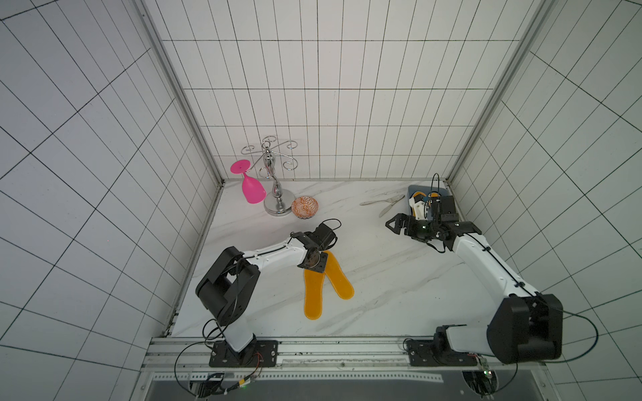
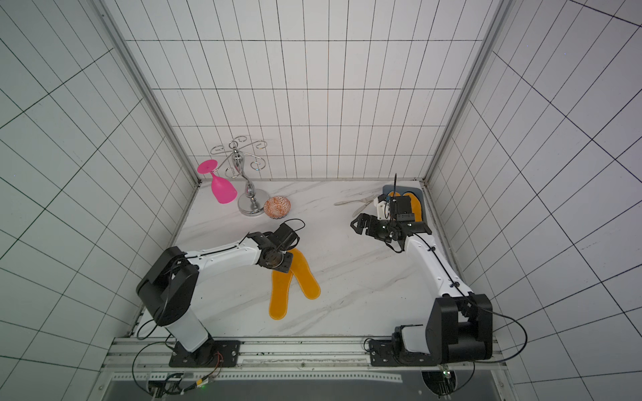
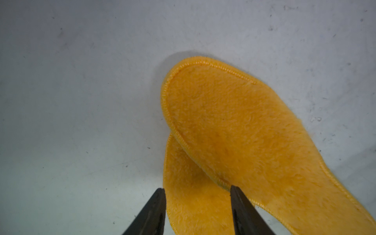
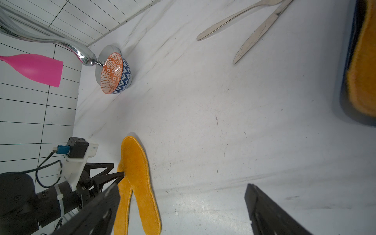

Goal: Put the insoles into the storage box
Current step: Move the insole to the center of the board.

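Two orange-yellow insoles (image 1: 314, 295) (image 1: 338, 277) lie flat in a V on the marble table, their far ends overlapping; in both top views my left wrist (image 1: 314, 260) covers that end. In the left wrist view my left gripper (image 3: 196, 188) stands half open, its fingers either side of the lower insole (image 3: 193, 203), beside the upper insole (image 3: 234, 132). My right gripper (image 1: 393, 226) hangs wide open and empty over bare table next to the storage box (image 1: 413, 189), at the back right. An orange insole (image 2: 415, 205) lies in the box. The right arm hides the rest of the box.
A chrome rack (image 1: 274, 194) with a pink glass (image 1: 252, 189) hanging on it stands at the back left, and a small patterned bowl (image 1: 304, 207) sits beside its base. Cutlery (image 1: 385, 201) lies just left of the box. Tiled walls close three sides.
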Motion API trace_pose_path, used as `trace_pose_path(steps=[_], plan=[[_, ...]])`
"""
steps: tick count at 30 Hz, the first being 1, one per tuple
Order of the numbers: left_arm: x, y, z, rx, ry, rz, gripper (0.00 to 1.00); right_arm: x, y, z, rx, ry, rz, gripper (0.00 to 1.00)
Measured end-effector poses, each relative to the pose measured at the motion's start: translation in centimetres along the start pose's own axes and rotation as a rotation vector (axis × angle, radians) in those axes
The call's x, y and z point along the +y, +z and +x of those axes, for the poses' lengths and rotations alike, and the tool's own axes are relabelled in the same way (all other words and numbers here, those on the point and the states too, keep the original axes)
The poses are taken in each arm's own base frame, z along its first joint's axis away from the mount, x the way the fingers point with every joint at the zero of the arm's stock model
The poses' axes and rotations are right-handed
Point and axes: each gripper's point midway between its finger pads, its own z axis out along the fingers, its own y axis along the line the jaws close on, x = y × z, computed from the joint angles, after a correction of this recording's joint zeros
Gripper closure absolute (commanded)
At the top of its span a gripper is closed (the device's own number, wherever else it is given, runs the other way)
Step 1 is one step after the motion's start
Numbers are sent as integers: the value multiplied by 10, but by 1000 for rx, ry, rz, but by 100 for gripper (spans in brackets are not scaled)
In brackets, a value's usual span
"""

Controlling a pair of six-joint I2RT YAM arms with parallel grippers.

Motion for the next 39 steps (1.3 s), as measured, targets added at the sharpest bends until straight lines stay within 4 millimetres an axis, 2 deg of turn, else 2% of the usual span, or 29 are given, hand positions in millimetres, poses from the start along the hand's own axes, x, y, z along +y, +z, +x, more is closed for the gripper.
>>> trace_pose_path(steps=[10,22,30,39], plan=[[4,4,19,44,51,-39,50,0,0,0,1,0,-1,1],[-4,17,0,30,77,-55,49,-1,2,1,7,3,-1,1],[-14,11,-23,-18,79,-35,49,-1,4,2,16,8,-6,1],[-22,22,-25,6,82,-17,45,1,5,3,21,12,-18,1]])
